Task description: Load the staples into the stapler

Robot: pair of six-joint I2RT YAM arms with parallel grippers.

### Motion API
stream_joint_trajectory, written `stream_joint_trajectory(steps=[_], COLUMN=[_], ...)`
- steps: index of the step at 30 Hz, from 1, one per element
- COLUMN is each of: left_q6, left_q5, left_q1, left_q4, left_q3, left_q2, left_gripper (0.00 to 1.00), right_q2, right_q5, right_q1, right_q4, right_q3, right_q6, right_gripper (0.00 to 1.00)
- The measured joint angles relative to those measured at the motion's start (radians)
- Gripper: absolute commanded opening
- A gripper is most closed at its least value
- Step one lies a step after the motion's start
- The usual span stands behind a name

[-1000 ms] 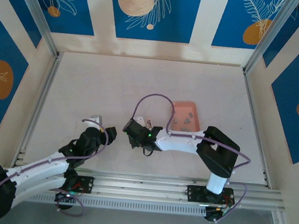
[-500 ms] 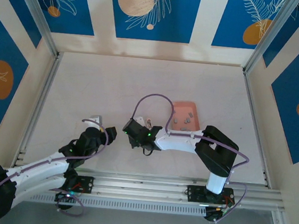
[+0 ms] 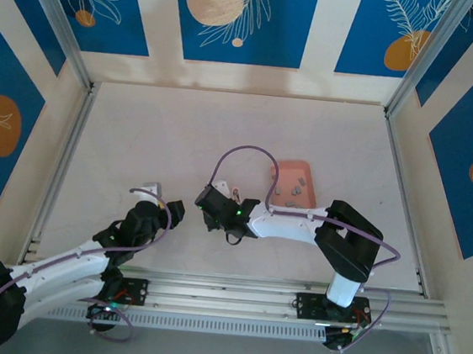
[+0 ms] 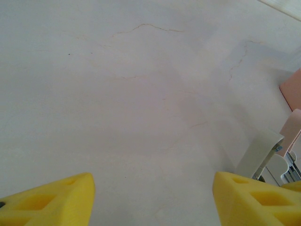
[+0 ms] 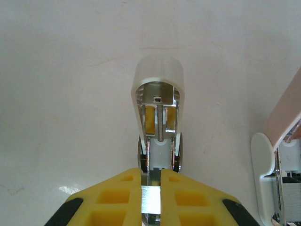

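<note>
Robot lab cell, framed table [image 3: 165,136], blue patterned walls [image 3: 269,28]

A pale matte table [image 3: 154,151] spreads under soft, even light, faint hairline cracks [image 4: 146,28] crossing it; cream walls [image 3: 328,34] carry blue panels [image 3: 241,17] printed with white leaves and orange discs (rather cheerful); aluminium posts [image 3: 58,19] slant up at the far corners.

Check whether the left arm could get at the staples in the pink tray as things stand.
Probably not directly. The left gripper hangs open over the table. The right arm lies along the near side of the pink tray, with the right gripper shut on a strip of staples over the stapler, blocking the way to the staples.
</note>
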Motion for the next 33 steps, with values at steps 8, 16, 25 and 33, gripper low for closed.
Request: stream_joint_trajectory(steps=[8, 16, 25, 33], left_q6=[0.0, 0.0, 0.0, 0.0], left_q5=[0.0, 0.0, 0.0, 0.0], left_q1=[0.0, 0.0, 0.0, 0.0], left_q4=[0.0, 0.0, 0.0, 0.0], left_q3=[0.0, -0.001, -0.001, -0.001], left_q2=[0.0, 0.0, 0.0, 0.0], left_gripper=[0.67, 0.67, 0.67, 0.67], right_q2=[0.02, 0.024, 0.032, 0.032], right_q5=[-0.004, -0.005, -0.011, -0.019], right_q1=[-0.002, -0.007, -0.007, -0.007], right_q4=[-0.007, -0.014, -0.029, -0.034], right_q3=[0.001, 0.001, 0.001, 0.001], right_q6=[0.0, 0.001, 0.002, 0.004], right_gripper=[0.13, 0.13, 0.13, 0.13])
